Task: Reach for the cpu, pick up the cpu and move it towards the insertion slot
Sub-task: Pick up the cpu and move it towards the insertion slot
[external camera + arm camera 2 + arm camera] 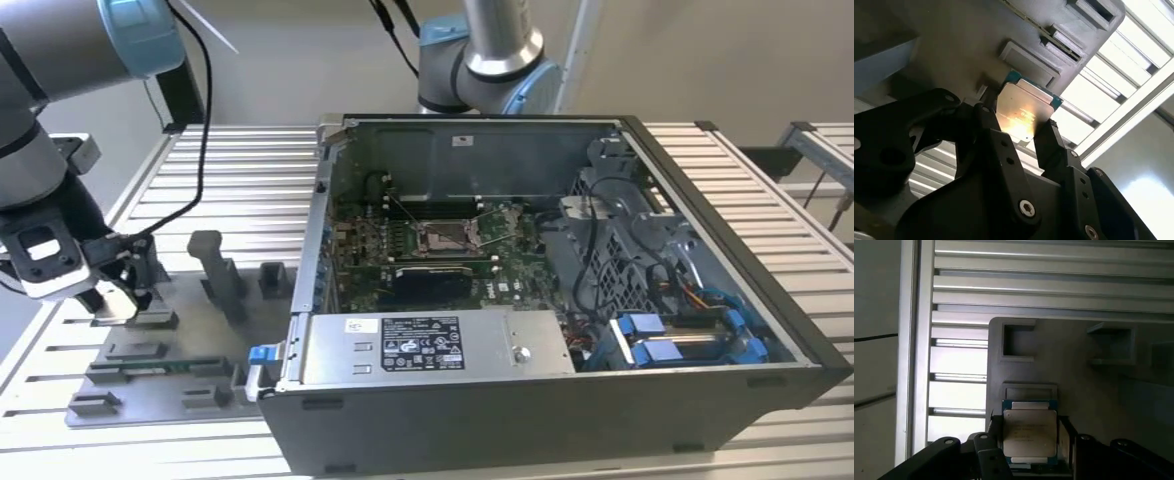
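Note:
The cpu (1024, 107) (1030, 435) is a flat square chip with a pale metal top and a teal edge. It sits between my gripper's (1017, 121) (1030, 424) black fingers (986, 125), which press against two opposite sides of it, just over a recess in the grey fixture tray (1074, 370). In the exterior view my gripper (118, 303) is low over that tray (160, 372), at the view's left. The insertion slot (443, 236), a shiny square frame with a dark centre, lies on the motherboard inside the open computer case (534, 425), well to the right of the gripper.
Upright grey fixture blocks (214, 275) stand on the tray between my gripper and the case wall (315, 240). A power supply box (420, 345) and blue drive brackets (667, 345) fill the case's near side. A second arm's base (481, 60) stands behind the case. The table is slatted metal (240, 170).

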Controlling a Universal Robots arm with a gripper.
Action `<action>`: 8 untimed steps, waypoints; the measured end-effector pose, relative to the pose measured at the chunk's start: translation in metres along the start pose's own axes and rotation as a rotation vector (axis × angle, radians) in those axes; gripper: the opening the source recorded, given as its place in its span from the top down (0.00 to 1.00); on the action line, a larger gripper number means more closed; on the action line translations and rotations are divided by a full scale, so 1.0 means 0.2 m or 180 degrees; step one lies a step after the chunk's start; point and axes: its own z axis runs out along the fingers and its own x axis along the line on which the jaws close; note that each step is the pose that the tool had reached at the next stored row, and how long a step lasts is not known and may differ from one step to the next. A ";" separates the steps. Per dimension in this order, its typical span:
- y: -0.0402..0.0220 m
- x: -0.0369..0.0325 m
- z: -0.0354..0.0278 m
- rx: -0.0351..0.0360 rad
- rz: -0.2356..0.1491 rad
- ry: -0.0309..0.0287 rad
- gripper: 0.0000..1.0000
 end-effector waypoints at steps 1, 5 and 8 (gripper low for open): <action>0.000 0.000 -0.009 0.0000 0.0000 0.0000 1.00; 0.002 0.000 -0.045 0.0000 0.0000 0.0001 1.00; 0.004 -0.001 -0.075 0.0000 0.0000 0.0001 1.00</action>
